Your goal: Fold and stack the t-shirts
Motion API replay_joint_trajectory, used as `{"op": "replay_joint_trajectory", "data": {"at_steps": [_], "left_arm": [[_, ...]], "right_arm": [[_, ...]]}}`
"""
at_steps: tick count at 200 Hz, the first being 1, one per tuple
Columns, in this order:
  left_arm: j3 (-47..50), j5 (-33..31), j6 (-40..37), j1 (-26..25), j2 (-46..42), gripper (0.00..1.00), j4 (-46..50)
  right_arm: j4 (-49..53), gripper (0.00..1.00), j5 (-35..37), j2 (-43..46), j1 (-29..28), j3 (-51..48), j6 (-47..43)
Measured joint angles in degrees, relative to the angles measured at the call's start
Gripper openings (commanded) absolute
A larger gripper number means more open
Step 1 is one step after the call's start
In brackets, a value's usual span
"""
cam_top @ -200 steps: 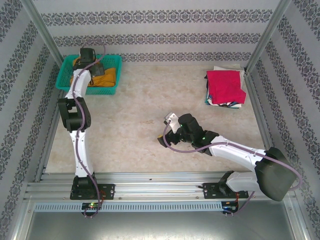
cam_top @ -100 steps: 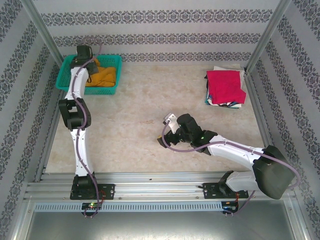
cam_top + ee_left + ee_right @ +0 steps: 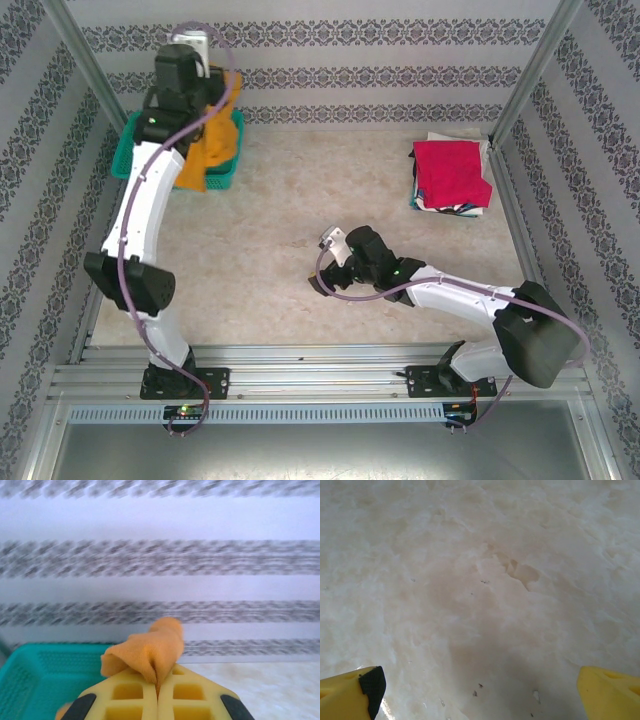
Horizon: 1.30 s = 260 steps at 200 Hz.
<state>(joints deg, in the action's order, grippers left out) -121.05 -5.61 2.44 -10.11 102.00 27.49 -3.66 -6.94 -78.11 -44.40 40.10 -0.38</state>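
Left gripper: clenched on a small bunched fold of the mustard-orange t-shirt. The jaws meet with cloth pinched between them.
Left arm: I have it reaching high at the far left, above the teal basket.
Held shirt: it hangs from the grip in a long drape, with its lower end at the basket. I cannot tell whether the hem is clear of the rim.
Right gripper: released, jaws wide with nothing between them, low over the bare table near the middle.
Folded stack: the crimson-red t-shirt lies on top of lighter ones at the far right, well apart from both grippers.
Risk, grip: the pinch takes little cloth, so a quick swing could pull it free and drop the shirt.
Risk, snag: if the hanging end catches the mesh, the basket may tip or drag along.
Risk, layout: the shirt is bunched and may land twisted on the table. That would leave my right gripper no clean edge to take for the fold.
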Motion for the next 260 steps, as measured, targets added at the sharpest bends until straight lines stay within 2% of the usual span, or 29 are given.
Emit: {"op": "replay_joint_trajectory", "data": {"at_steps": [17, 46, 57, 73, 91, 97, 106, 140, 174, 205, 237, 260], "left_arm": [[5.2, 0.0, -0.8, -4.0, -4.3, 0.0, -2.9], [11.6, 1.7, 0.6, -5.3, -8.2, 0.02, -6.1], [15.2, 3.2, 2.5, -5.3, -9.4, 0.2, -8.3], [21.1, 6.1, 5.8, -5.3, -10.4, 0.35, -11.3], [27.5, 10.3, 9.6, -5.5, -10.0, 0.78, -14.2], [29.2, 11.6, 10.7, -5.6, -9.7, 0.89, -14.4], [31.6, 13.4, 12.1, -5.7, -9.2, 0.99, -15.1], [41.1, 15.4, 14.8, -5.7, -10.5, 1.0, -16.9], [53.5, 9.1, 14.8, -5.7, -20.0, 1.0, -19.1], [64.3, 5.5, 16.3, -5.8, -26.7, 1.0, -22.6], [76.5, 3.8, 21.2, -7.5, -26.0, 0.97, -25.4], [80.5, 2.9, 23.8, -10.0, -22.3, 0.92, -25.6]], "right_arm": [[-0.2, 0.98, 0.0, -0.1, 0.0, 0.2, 0.0], [-1.7, 0.98, -0.2, -0.1, 0.0, 0.2, 0.6], [-2.6, 0.98, -0.3, -0.1, 0.0, 0.2, 1.0], [-3.9, 0.98, -0.6, -0.1, 0.0, 0.2, 1.8], [-5.0, 0.98, -1.1, -0.1, 0.0, 0.2, 2.6], [-5.3, 0.98, -1.1, -0.1, 0.0, 0.2, 3.0], [-5.7, 0.98, -1.1, -0.1, 0.0, 0.2, 3.5], [-6.1, 0.98, 0.1, -1.1, 1.0, 1.9, 7.6], [-4.3, 0.98, 5.4, -8.3, 4.2, 9.2, 14.8], [-1.6, 0.97, 7.0, -16.4, 7.6, 16.0, 21.2], [1.6, 0.92, 6.4, -24.4, 10.3, 21.2, 26.7], [2.4, 0.91, 5.3, -28.3, 11.2, 23.6, 29.5]]}}
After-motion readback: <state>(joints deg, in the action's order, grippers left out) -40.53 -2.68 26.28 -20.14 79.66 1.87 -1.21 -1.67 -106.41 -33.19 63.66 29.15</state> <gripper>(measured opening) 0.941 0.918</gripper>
